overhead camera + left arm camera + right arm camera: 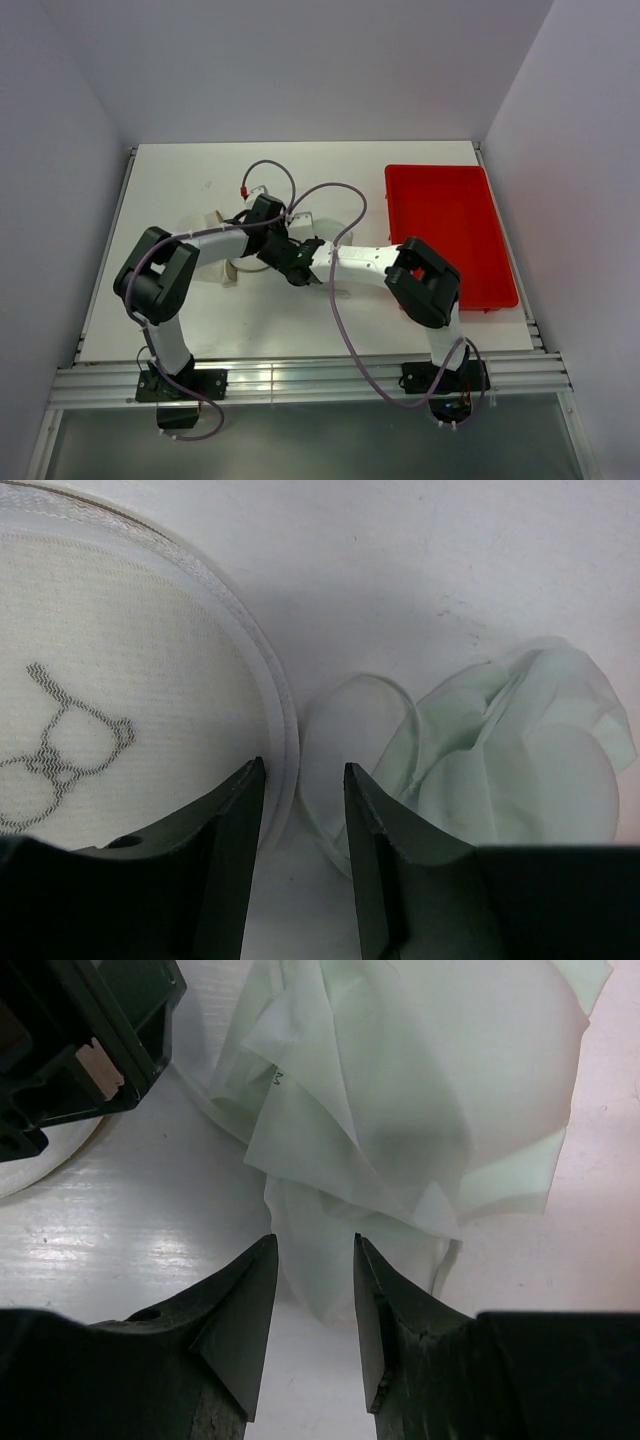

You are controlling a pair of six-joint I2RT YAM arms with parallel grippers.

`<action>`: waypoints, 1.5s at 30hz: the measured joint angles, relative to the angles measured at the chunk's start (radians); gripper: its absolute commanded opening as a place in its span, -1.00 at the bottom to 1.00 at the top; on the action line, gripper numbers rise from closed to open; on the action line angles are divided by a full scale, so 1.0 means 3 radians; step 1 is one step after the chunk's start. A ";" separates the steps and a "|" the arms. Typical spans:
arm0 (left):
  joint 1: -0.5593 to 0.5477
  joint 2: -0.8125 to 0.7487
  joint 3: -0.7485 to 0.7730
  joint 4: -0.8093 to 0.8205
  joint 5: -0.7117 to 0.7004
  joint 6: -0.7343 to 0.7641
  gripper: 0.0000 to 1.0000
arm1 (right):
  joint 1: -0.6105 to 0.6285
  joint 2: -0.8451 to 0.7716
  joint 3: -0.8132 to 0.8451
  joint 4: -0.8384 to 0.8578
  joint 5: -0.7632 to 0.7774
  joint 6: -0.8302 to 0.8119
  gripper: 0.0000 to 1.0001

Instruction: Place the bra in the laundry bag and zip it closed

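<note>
On the table (170, 180), your left gripper (298, 772) straddles the laundry bag (120, 660) rim, jaws apart; your right gripper (315, 1247) straddles the bra (400, 1090) fold, jaws apart.

No words, brand names or numbers legible in any view. One sign only: a dark outline (60, 745) of a bra, drawn in a fine zigzag line, printed on the round cream mesh face of the laundry bag (150, 630); seen from the left wrist, partly out of frame at the left. Right wrist view: a tiny dark mark (275, 1078) on the bra (400, 1090), too small to read.
</note>
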 measured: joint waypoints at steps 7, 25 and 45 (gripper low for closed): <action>0.0013 0.0013 0.0010 -0.0013 0.0032 0.0003 -0.16 | 0.0001 0.0031 0.0011 -0.0001 0.0031 0.0000 -0.24; 0.0160 -0.0017 -0.0023 -0.0008 -0.0070 0.0023 0.08 | 0.0001 0.0132 0.0014 0.0031 -0.0001 -0.0004 -0.70; -0.0137 -0.0305 -0.0067 -0.0095 0.0126 0.0046 -0.06 | -0.0075 -0.0692 -0.0043 -0.0134 0.0098 0.0001 -1.00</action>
